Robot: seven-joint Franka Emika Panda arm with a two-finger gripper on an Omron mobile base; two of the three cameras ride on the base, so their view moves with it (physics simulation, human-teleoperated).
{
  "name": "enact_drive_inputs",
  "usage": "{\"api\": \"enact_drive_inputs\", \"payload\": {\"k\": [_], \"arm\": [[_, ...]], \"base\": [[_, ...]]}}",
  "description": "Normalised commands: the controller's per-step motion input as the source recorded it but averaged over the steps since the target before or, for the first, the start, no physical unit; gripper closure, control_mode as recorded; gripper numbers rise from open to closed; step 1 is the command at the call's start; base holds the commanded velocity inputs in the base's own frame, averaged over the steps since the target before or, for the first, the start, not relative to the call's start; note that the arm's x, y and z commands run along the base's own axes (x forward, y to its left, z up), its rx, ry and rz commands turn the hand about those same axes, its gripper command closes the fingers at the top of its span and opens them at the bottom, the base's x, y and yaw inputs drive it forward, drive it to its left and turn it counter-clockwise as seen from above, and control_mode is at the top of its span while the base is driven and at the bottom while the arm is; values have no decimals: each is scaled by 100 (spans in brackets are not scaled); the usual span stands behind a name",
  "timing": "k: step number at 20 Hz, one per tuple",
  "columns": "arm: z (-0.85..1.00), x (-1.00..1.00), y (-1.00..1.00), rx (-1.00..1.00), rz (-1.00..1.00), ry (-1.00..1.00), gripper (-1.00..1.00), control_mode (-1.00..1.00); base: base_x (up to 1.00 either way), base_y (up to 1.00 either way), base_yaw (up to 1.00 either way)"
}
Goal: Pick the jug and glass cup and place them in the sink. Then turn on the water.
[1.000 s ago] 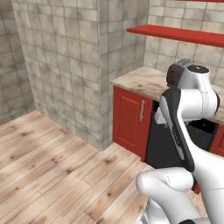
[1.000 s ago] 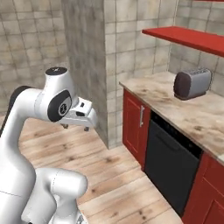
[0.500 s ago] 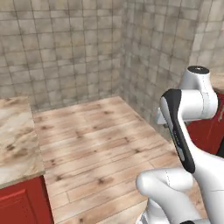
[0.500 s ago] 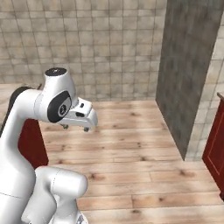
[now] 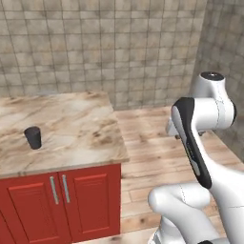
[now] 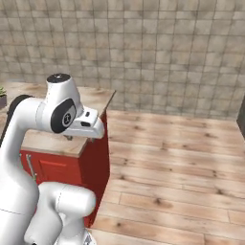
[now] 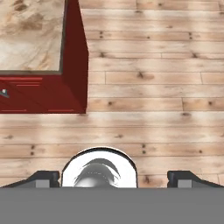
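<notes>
The glass cup [image 5: 32,137], a small dark tumbler, stands upright on the marble counter [image 5: 76,124] at the left of the left base view. My gripper [image 6: 75,136] hangs well to the right of the cup, beyond the counter's end and over the floor. In the hand view the gripper [image 7: 113,178] points down at wooden planks, and its dark fingertips [image 7: 43,177] stand far apart with nothing between them. The counter's corner [image 7: 30,39] lies at the upper left of that view. The jug and the sink are out of view.
Red cabinet doors [image 5: 62,190] sit under the counter. Wooden floor [image 6: 182,158] spreads to the right, as far as the tiled back wall [image 5: 95,43]. A darker tiled wall [image 5: 224,52] closes the far right. A plant pot [image 6: 2,99] stands on the counter at the right base view's left edge.
The base has turned, so both base views swung. The red cabinets with the toaster left the picture, and the marble counter with the cup came in. The gripper stayed open.
</notes>
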Motion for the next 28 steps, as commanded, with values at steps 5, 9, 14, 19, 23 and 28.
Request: {"api": "enact_drive_inputs", "payload": {"k": [5,9,14,19,23,28], "arm": [[0,0,0,0,0,0,-100,100],[0,0,0,0,0,0,-100,100],[0,0,0,0,0,0,-100,100],[0,0,0,0,0,0,-100,100],[0,0,0,0,0,0,-100,100],[0,0,0,0,0,0,-100,100]], "base": [[0,94,5],[0,77,0],[6,69,0],[17,77,0],[26,54,0],[34,33,-1]]}}
